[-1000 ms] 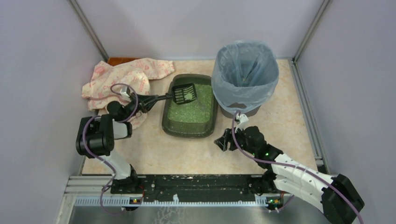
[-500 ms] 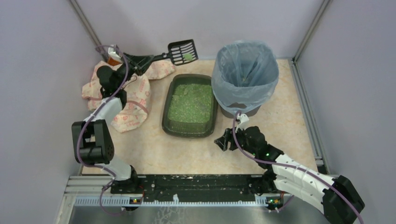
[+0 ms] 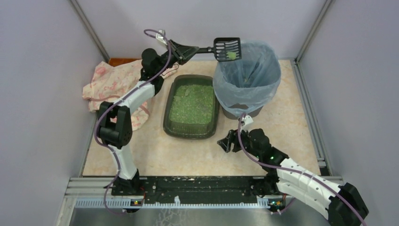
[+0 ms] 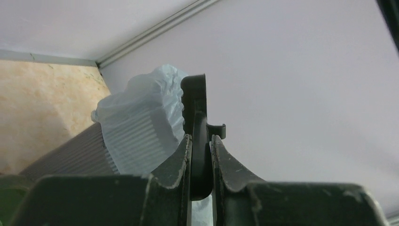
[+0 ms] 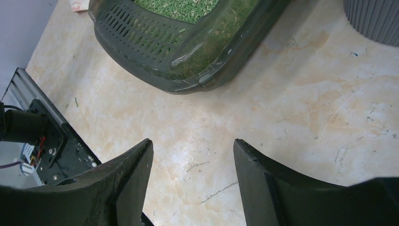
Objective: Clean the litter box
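Far left on the counter (image 3: 155,150) lies a crumpled pink cloth (image 3: 110,80). The left pincer (image 3: 194,49), clamped tight on the black scoop (image 3: 227,48), holds it over the lined bin's (image 3: 235,96) left rim. Between cloth and bin sits the litter box (image 3: 190,135), its long axis running near to far. The right pincer (image 3: 226,141) gapes wide and empty, just right of the box's near corner.

The litter box (image 3: 192,106) lay on the surface (image 3: 282,123), the cloth (image 3: 113,80) to its left, the bin (image 3: 247,80) just right, the scoop (image 3: 227,48) above the bin's rim.
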Action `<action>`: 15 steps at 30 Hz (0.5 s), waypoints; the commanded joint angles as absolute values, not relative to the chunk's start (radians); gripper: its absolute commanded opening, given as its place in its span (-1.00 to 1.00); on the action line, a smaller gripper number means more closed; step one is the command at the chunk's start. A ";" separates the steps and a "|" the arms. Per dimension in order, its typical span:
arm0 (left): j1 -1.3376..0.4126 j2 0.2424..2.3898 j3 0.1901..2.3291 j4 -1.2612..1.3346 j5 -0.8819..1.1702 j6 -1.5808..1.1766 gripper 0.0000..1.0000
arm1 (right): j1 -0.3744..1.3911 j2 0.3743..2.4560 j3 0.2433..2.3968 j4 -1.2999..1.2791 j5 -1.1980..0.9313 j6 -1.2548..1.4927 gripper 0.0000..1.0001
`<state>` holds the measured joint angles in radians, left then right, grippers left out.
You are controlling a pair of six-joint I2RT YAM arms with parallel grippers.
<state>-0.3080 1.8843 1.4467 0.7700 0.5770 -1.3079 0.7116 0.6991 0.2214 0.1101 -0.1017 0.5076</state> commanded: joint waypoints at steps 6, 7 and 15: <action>-0.436 1.827 1.544 0.719 0.441 -0.821 -1.00 | 0.713 0.676 0.201 0.128 -0.079 0.499 0.28; -0.451 1.815 1.535 0.730 0.443 -0.769 -1.00 | 0.713 0.677 0.199 0.131 -0.080 0.499 0.28; -0.578 1.692 1.396 0.806 0.470 -0.298 -1.00 | 0.713 0.712 0.191 0.164 -0.090 0.499 0.28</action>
<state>-0.5140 1.7874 1.4483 0.7273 0.4702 -0.6460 0.7116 0.6987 0.1894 0.1040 -0.0910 0.5076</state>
